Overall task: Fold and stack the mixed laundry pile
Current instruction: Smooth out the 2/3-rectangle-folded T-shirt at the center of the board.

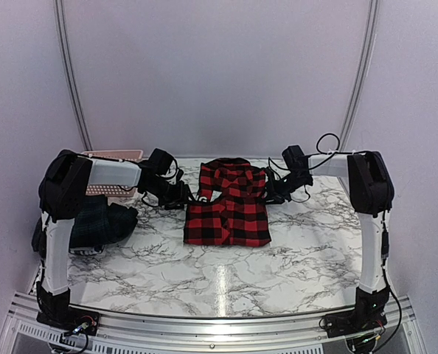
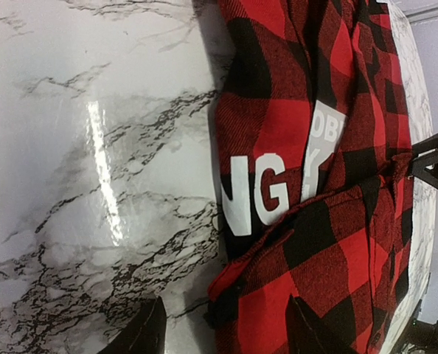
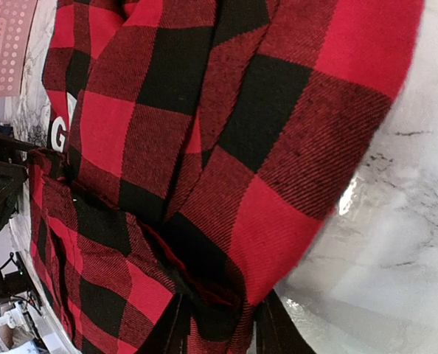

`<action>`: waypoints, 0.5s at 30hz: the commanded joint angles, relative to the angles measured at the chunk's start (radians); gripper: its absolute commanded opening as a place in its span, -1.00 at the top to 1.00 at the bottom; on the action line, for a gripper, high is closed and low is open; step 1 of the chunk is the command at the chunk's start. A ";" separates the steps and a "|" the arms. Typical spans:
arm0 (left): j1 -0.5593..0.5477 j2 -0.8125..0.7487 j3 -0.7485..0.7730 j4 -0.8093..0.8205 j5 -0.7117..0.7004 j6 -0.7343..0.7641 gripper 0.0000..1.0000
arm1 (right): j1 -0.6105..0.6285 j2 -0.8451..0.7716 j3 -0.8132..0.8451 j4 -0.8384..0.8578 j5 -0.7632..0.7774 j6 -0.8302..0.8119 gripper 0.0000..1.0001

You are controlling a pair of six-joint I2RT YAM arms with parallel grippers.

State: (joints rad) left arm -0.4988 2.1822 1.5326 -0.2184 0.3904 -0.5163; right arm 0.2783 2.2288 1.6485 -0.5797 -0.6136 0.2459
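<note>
Here, the left tool [image 2: 223, 333] stood open astride the edge of the checked shirt [image 1: 228, 210]; the right tool [image 3: 219, 326] pinched a fold between its jaws

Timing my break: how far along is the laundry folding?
It's early. Nothing is stacked yet. The shirt lies partly folded mid-table and is in hand: the right pincer pinches its fabric, and the left pincer straddles its edge, open. Still to do: the green plaid garment, bunched near the basket.
</note>
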 commanded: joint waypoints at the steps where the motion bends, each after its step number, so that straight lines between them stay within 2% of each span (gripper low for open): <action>1: -0.006 0.030 0.059 -0.030 0.027 0.006 -0.02 | 0.009 0.022 0.053 -0.027 0.008 -0.021 0.55; 7: -0.010 0.035 0.099 -0.030 0.055 0.015 0.50 | 0.008 0.009 0.059 -0.036 -0.003 -0.024 0.96; 9: -0.012 0.029 0.108 -0.030 0.053 0.022 0.67 | 0.008 -0.003 0.055 -0.041 -0.002 -0.025 1.00; 11: -0.014 0.018 0.113 -0.030 0.049 0.028 0.75 | 0.004 -0.020 0.045 -0.046 0.002 -0.025 1.00; 14: -0.015 0.017 0.118 -0.031 0.047 0.029 0.76 | -0.003 -0.030 0.034 -0.052 0.027 -0.025 0.58; 15: -0.015 0.020 0.119 -0.032 0.047 0.028 0.76 | -0.006 -0.027 0.037 -0.062 0.037 -0.027 0.54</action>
State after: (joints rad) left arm -0.5091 2.1960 1.6249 -0.2306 0.4290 -0.5041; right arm 0.2802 2.2292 1.6714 -0.6106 -0.6102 0.2295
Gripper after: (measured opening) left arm 0.122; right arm 0.182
